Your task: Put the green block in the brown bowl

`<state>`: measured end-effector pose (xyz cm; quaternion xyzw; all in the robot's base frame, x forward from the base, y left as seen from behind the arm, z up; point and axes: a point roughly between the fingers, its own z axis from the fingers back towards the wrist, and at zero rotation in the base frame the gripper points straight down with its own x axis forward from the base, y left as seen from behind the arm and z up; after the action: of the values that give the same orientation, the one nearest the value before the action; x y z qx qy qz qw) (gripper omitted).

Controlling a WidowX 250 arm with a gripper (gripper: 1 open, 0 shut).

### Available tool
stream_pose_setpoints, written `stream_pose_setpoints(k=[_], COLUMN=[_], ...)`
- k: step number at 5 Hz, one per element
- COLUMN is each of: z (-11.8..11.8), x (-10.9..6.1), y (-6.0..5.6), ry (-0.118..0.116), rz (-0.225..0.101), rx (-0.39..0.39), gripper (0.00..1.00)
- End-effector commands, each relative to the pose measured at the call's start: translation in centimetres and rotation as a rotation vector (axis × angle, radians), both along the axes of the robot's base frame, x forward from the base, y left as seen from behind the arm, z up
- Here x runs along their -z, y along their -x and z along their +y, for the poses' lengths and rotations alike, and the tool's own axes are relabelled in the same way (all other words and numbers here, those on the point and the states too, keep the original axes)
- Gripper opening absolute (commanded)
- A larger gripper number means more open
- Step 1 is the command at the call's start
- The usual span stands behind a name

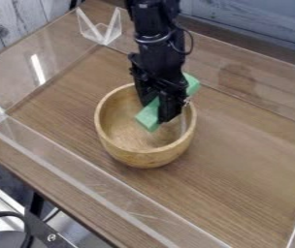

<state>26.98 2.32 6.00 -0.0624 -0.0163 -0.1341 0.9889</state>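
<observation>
The tool [163, 100] points straight down over the brown bowl [145, 127], its dark fingers clamped on the green block [155, 112] across the block's narrow width, near the middle. The block hangs tilted inside the bowl's mouth, its lower end below the rim and toward the bowl's near left side; whether it touches the bowl's floor cannot be told. The block looks like a stiff, light bar with flat faces, so a pinch across two opposite flat sides should hold it without slipping, though even gripped near its middle it may swing. It seems sturdy enough to drop a short way. The bowl, thick-walled and wide, sits on the wooden bench [254, 145] and looks heavy enough to stay put.
</observation>
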Motion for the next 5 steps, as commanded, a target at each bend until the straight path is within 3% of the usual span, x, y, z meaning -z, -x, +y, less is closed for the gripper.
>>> stream_pose_setpoints(k=[1,2,5], z=[0.0,-0.1,0.3], x=[-0.9,-0.8,-1.9], y=[-0.7,-0.4,-0.4], ry=[-0.01,-0.011,-0.04], rz=[-0.054,-0.066,-0.093], rx=[0.028,0.043,-0.015], gripper=[0.0,0.0,0.0])
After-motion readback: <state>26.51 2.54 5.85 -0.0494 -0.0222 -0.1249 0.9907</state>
